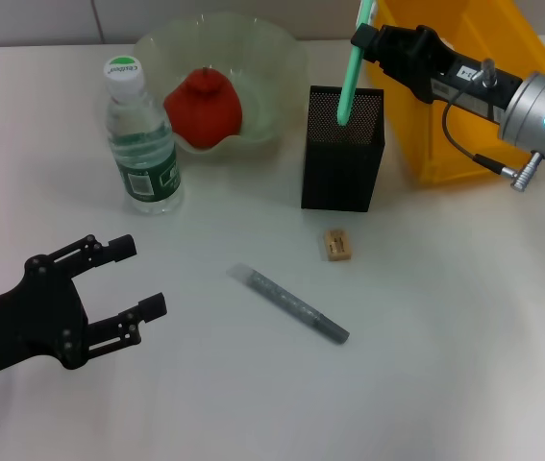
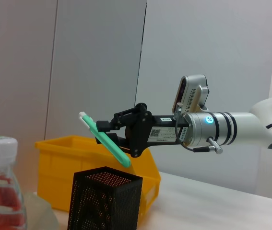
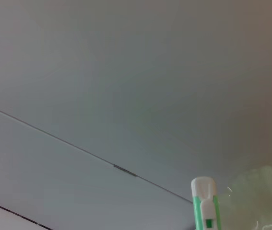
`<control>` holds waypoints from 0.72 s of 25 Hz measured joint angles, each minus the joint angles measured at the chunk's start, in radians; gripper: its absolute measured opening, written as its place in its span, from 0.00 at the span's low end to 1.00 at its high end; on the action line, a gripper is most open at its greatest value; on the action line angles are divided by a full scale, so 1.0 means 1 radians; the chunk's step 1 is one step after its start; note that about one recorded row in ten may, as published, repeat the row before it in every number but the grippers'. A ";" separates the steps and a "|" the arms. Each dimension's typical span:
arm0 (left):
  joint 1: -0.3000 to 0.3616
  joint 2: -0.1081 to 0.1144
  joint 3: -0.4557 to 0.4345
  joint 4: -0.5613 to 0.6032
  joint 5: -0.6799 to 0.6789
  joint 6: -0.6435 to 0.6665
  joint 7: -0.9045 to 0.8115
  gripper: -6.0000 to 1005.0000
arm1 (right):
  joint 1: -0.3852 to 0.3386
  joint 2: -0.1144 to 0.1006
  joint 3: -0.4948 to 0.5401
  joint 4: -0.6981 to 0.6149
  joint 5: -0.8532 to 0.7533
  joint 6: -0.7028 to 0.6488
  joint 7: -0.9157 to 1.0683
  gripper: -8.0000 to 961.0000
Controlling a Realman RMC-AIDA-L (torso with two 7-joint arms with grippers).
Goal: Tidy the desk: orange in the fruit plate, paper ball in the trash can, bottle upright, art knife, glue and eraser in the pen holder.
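— Jaws of the right gripper (image 1: pixel 366 40), how do they stand?
— Clamped on the green art knife (image 1: pixel 351 72) at the upper right of the head view, its lower end hanging above the black mesh pen holder (image 1: pixel 342 149).
— And around it?
— Eraser (image 1: pixel 337 244) just below the holder, glue stick (image 1: pixel 289 303) lying lower centre on the surface (image 1: pixel 464 336). Bottle (image 1: pixel 141 139) upright at upper left, beside the fruit plate (image 1: pixel 272 58) holding the orange (image 1: pixel 204 106). Yellow bin (image 1: pixel 464 106) behind.
— Left gripper (image 1: pixel 142 279)?
— Lower left, jaws apart, holding nothing.
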 joint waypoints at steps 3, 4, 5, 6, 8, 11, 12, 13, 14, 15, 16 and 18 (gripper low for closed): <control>0.000 0.001 0.000 0.000 0.000 0.000 0.000 0.78 | -0.004 0.003 0.004 -0.014 0.000 0.000 -0.037 0.19; 0.000 0.001 0.000 0.000 0.000 0.000 0.000 0.78 | -0.013 0.013 0.014 -0.035 0.000 0.000 -0.097 0.19; 0.000 0.001 0.000 0.000 0.000 0.000 0.000 0.78 | -0.013 0.013 0.014 -0.035 0.000 0.000 -0.097 0.19; 0.000 0.001 0.000 0.000 0.000 0.000 0.000 0.78 | -0.018 0.018 0.020 -0.045 0.000 -0.002 -0.132 0.19; 0.000 0.002 0.000 0.000 0.000 0.000 0.000 0.78 | -0.023 0.022 0.026 -0.059 0.000 -0.006 -0.204 0.19; 0.000 0.003 0.000 0.000 0.000 0.001 0.000 0.78 | -0.024 0.022 0.026 -0.064 0.000 -0.008 -0.308 0.19; 0.000 0.003 0.000 0.000 0.000 0.001 0.000 0.78 | -0.024 0.023 0.026 -0.064 0.000 -0.008 -0.350 0.19; 0.000 0.003 0.000 0.000 0.000 0.001 0.000 0.78 | -0.024 0.023 0.026 -0.063 0.000 -0.009 -0.390 0.19; 0.000 0.003 0.000 0.000 0.000 0.002 0.000 0.78 | -0.024 0.024 0.026 -0.063 0.000 -0.009 -0.432 0.19; 0.000 0.003 0.000 0.000 0.000 0.002 0.000 0.78 | -0.024 0.025 0.026 -0.061 0.000 -0.009 -0.474 0.19; 0.000 0.003 0.000 0.000 0.000 0.002 0.000 0.78 | -0.024 0.026 0.026 -0.059 0.000 -0.009 -0.509 0.19; 0.000 0.003 0.000 0.000 0.000 0.003 0.000 0.78 | -0.024 0.028 0.026 -0.055 0.001 -0.009 -0.590 0.19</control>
